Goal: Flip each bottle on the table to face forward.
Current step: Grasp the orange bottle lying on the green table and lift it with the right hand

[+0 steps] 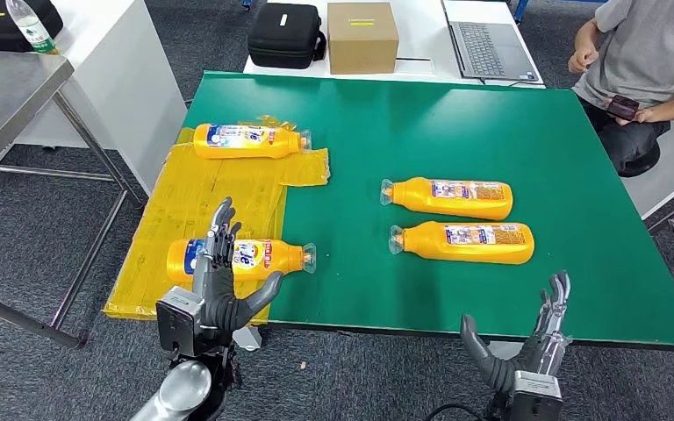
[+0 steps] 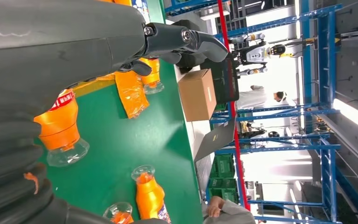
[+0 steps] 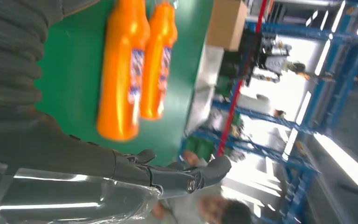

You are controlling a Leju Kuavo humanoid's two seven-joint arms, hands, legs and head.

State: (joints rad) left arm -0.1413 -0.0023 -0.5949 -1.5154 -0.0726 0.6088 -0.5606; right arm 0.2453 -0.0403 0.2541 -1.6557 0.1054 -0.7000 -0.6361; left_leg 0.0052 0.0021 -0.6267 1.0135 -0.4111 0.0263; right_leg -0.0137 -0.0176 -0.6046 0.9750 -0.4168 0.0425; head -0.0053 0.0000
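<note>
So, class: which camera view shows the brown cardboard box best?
The head view: the brown cardboard box sits whole and unobstructed on the white table. The left wrist view shows it turned sideways; the right wrist view catches a blurred part.

Near left bottle [image 1: 237, 260] partly hidden behind left hand [image 1: 215, 294], right wrist view motion-blurred, 2 bottle labels [image 3: 135, 77] unreadable there, person [image 1: 636, 66] cut off by head view's edge
</note>
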